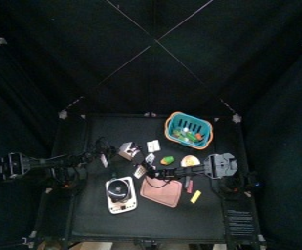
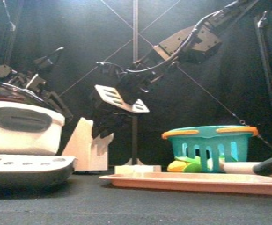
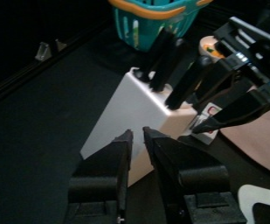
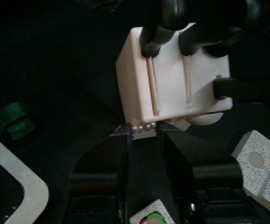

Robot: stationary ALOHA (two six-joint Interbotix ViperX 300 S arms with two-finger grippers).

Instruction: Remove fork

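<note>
A white utensil block [image 4: 178, 70] with several black handles in its slots stands left of the table's middle [image 1: 130, 149]. My right gripper [image 4: 135, 131] is just above the block, with its jaws shut on a thin silvery piece, the fork [image 4: 132, 129], of which only the small tip shows. In the front view the right gripper [image 2: 121, 95] hangs above the block [image 2: 93, 145]. My left gripper [image 3: 138, 140] is shut and empty, a little way off the block [image 3: 137, 118], on its left.
A teal basket [image 1: 189, 125] with toy food stands at the back right. A pink tray [image 1: 166, 191] lies in front, with a white toy stove with a pot on it to its left. The stove [image 2: 20, 132] fills the near left of the front view.
</note>
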